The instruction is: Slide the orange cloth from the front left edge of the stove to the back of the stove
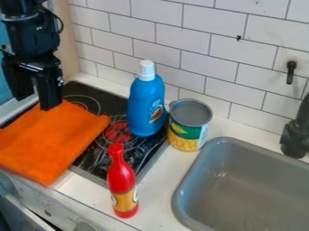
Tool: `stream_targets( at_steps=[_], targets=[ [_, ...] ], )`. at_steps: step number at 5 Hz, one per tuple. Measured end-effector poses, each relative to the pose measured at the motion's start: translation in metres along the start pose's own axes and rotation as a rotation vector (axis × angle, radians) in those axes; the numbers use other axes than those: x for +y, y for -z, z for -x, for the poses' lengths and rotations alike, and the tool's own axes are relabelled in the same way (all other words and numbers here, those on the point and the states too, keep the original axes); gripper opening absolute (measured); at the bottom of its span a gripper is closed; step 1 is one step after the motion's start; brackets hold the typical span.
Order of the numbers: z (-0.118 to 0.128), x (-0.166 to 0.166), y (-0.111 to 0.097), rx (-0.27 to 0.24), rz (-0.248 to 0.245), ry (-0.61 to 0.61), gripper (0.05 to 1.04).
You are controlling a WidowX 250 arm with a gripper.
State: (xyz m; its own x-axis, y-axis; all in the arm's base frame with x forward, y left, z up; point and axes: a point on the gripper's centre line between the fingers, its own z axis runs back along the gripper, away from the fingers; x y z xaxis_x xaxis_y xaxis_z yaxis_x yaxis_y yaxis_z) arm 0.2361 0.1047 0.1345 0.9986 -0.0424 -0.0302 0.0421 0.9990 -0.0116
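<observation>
White-tiled wall [193,49] behind a black glass cooktop [91,159]; black two-finger gripper [34,103] near an orange fabric cloth [54,140].
Your gripper's fingers stand spread, pinching nothing, by the cloth's far edge; the cloth lies partly across the cooktop. For a sound pinch, centre both tips over fabric, avoid pressing the glass, and stay clear of the white-capped blue plastic bottle [145,106].

Looks like I'm driving this in a small kitchen setup, probably a toy one. There's a black stovetop with ringed burners [89,155] set into a pale worktop [158,193], a rounded grey sink basin [211,182] with a black curved faucet [296,137] beside it, and white rectangular wall tiles [193,43] running behind. Pretty kitchen-y from where I'm sitting.
</observation>
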Motion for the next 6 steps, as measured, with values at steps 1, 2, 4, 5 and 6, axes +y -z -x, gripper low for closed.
stream_targets(
  at_steps=[1,2,4,5,6],
  targets=[
    [0.000,-0.001,0.007,0.022,0.011,0.000,1.003],
    [-0.011,0.010,0.036,0.058,0.000,0.007,1.003],
    [-0.019,0.032,0.074,0.130,-0.078,-0.016,1.003],
    [-0.024,0.040,0.089,0.169,-0.097,-0.045,1.003],
    [-0.030,0.052,0.097,0.194,-0.085,-0.077,1.002]
  ],
)
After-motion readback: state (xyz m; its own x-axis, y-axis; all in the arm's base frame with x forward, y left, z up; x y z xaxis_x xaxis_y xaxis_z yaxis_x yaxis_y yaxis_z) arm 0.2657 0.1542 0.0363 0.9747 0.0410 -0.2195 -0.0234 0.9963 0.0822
